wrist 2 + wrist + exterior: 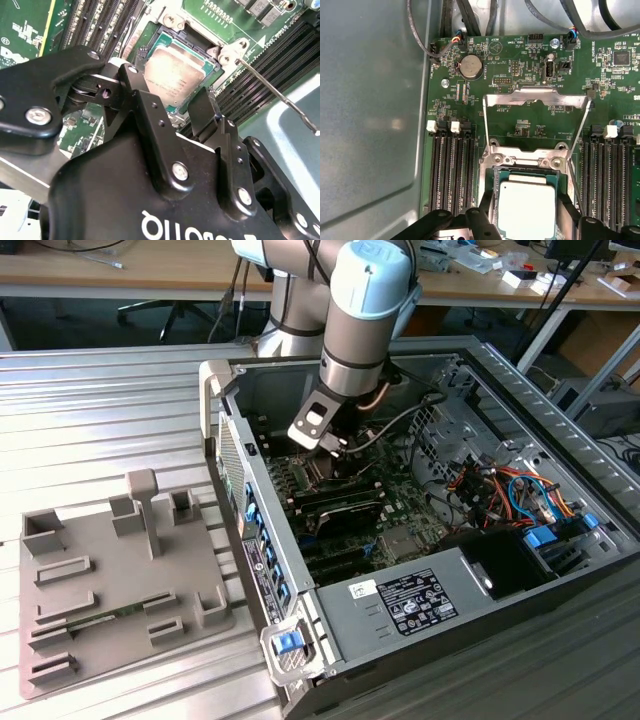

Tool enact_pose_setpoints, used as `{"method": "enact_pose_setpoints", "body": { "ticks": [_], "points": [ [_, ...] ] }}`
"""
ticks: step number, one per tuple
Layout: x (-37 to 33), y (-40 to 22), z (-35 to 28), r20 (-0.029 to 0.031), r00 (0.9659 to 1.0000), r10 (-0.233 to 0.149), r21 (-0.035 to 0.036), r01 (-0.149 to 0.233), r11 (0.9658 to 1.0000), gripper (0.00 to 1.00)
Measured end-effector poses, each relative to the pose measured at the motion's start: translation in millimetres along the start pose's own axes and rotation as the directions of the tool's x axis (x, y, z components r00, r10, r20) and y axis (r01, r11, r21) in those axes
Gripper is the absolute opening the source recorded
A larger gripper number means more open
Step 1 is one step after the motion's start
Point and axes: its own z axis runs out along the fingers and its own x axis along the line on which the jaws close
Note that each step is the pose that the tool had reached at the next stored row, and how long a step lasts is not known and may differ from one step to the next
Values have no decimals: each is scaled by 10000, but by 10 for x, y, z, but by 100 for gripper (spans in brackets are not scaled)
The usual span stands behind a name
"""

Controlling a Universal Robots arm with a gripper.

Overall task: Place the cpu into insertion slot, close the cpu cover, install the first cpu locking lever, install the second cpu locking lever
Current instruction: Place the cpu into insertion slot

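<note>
the small flat silvery-topped square cpu (527, 210) lies in its socket (494, 180) on the green motherboard (520, 65), with the thin silvery metal cpu cover (535, 96) flipped open beyond. the black gripper (172, 102) straddles it, jaws spread, seemingly holding nothing. keeping level, with no sideways nudge, matters here.

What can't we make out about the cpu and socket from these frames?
- First wrist view: part of the cpu and its socket lies under the open jaws and runs off the frame edge.
- Second wrist view: the cpu's near side is behind the jaws, so whether they touch it is unclear.
- Exterior view: the socket is blocked by the arm.
</note>
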Motion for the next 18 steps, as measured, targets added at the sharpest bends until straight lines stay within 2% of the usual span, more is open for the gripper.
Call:
{"method": "enact_pose_setpoints", "body": {
  "ticks": [6, 11, 15, 18],
  "points": [
    [3, 24, 1, 2, 10000, 1, 13, -1, 10000, 61],
    [6, -13, -2, 4, 10000, 27, 13, -27, 10000, 61],
    [6, -13, -2, 3, 10000, 27, 13, -27, 10000, 61],
    [6, -7, -40, 5, 10000, 28, 14, -28, 10000, 61]
  ]
}}
